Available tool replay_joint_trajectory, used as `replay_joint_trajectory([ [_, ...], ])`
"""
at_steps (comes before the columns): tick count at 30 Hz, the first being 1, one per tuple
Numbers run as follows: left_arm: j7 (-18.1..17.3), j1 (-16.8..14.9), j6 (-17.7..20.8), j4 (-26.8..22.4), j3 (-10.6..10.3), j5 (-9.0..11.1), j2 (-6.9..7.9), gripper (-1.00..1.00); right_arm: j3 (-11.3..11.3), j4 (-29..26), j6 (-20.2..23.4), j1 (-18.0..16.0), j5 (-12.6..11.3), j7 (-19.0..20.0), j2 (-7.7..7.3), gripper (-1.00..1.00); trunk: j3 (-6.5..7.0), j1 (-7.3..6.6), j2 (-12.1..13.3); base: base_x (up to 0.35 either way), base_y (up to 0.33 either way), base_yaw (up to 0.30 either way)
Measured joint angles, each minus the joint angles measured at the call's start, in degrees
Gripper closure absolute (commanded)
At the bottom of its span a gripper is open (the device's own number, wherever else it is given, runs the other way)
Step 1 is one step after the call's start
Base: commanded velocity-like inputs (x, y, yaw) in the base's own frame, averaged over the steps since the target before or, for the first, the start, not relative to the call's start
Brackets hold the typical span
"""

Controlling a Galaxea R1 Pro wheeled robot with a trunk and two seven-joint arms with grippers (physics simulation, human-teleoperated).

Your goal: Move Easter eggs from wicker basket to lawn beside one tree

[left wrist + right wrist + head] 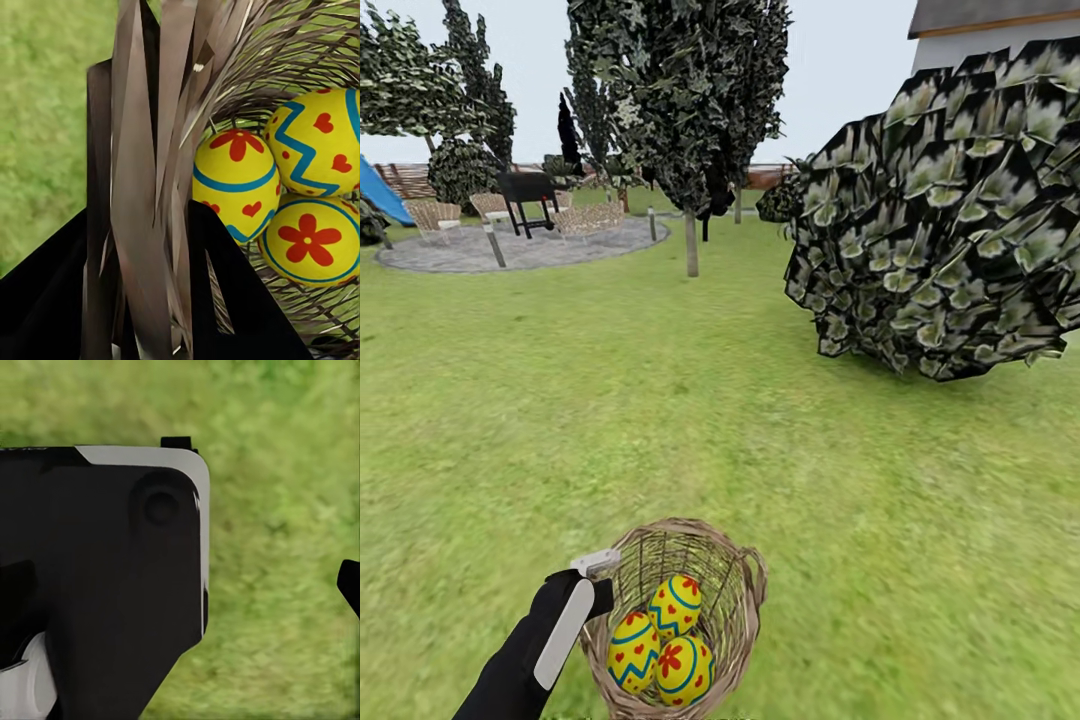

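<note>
Held above the lawn (pixel 690 400) at the near edge of the head view, the wicker basket (pixel 745 590) holds all three Easter eggs: one egg with zigzag bands (pixel 676 604) toward the far side, one with hearts (pixel 631 650) toward the left arm, and one with a red flower (pixel 684 670) nearest the robot, the three touching one another. The left gripper (pixel 592 580) is at the basket's left rim; in the left wrist view the woven wall (pixel 142 187) stands between its dark fingers (pixel 225 277), so the jaws appear to be closed on the rim, with the eggs (pixel 236 180) just inside. From the right wrist view, a black-and-white part of the robot (pixel 112 577) hangs over grass (pixel 285 510); whether the right jaws are wide or narrow cannot be told. Across the lawn a tree (pixel 690 240) with a pale straight trunk stands well apart from the basket, a large dark-leaved canopy (pixel 950 220) spreads to the right, and a grey gravel patio (pixel 520 245) with chairs lies at the far left
</note>
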Motion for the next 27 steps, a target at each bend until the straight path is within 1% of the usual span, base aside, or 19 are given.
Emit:
replay_joint_trajectory([
  [3,0.0,0.0,-0.1,0.0,0.0,0.1,-0.01,1.00,0.0,0.0,0.0,0.0,0.0,0.0,0.00,-1.00,0.33,-0.66,1.2,0.000,0.000,0.157],
  [5,0.0,0.0,0.1,0.0,0.0,-0.3,0.01,1.00,0.0,0.0,0.0,0.0,0.0,0.0,-0.07,-1.00,0.63,-1.10,2.0,0.000,0.000,0.021],
  [8,0.0,0.0,-0.2,0.0,0.0,0.2,0.00,1.00,0.0,0.0,0.0,0.0,0.0,0.0,-0.09,-1.00,1.17,-1.76,3.2,0.000,0.000,0.002],
  [10,0.0,0.0,0.0,0.0,0.0,-0.1,0.01,1.00,0.0,0.0,0.0,0.0,0.0,0.0,-0.09,-1.00,1.52,-2.20,4.0,0.000,0.000,0.000],
  [12,0.0,0.0,-0.1,0.0,0.0,0.0,0.01,1.00,0.0,0.0,0.0,0.0,0.0,0.0,-0.05,-1.00,1.85,-2.64,4.8,0.000,0.000,0.000],
  [17,0.0,0.0,-0.1,0.0,0.0,0.0,0.01,1.00,0.0,0.0,0.0,0.0,0.0,0.0,-0.06,-1.00,1.72,-2.64,4.8,0.000,0.000,0.013],
  [20,0.0,0.0,-0.2,0.0,0.0,0.3,0.00,1.00,0.0,0.0,0.0,0.0,0.0,0.0,0.00,-1.00,1.71,-2.64,4.8,0.000,0.000,0.172],
  [22,0.0,0.0,0.2,0.0,0.0,-0.5,0.02,1.00,0.0,0.0,0.0,0.0,0.0,0.0,-0.08,-1.00,1.71,-2.64,4.8,0.000,0.000,0.038],
  [25,0.0,0.0,-0.3,0.0,0.0,0.4,0.00,1.00,0.0,0.0,0.0,0.0,0.1,0.0,-0.15,-1.00,1.72,-2.64,4.8,0.000,0.000,0.005],
  [27,0.0,0.0,0.0,0.0,0.0,-0.2,0.01,1.00,0.0,-0.1,0.0,0.0,0.1,0.0,-0.07,-1.00,1.71,-2.64,4.8,0.000,0.000,0.000],
])
